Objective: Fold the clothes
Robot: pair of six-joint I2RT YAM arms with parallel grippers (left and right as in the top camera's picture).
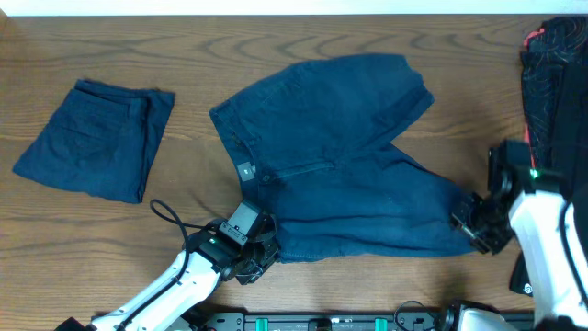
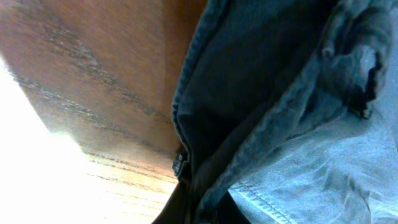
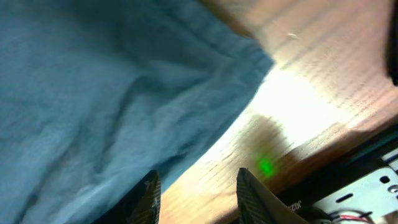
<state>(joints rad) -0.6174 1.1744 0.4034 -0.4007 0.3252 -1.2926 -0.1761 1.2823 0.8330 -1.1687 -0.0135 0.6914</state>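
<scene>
Spread navy shorts (image 1: 340, 156) — left jaws tight on their near edge

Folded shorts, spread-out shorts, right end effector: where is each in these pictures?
folded shorts (image 1: 96, 138), overhead view, middle of the top layer
spread-out shorts (image 1: 349, 156), overhead view, middle of the cloth
right end effector (image 3: 198, 175), right wrist view, midway between its fingertips

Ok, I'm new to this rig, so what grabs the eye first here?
A pair of navy shorts lies spread at centre, the left gripper shut on its near edge and the right gripper open at a leg hem. A folded pair sits far left.
</scene>
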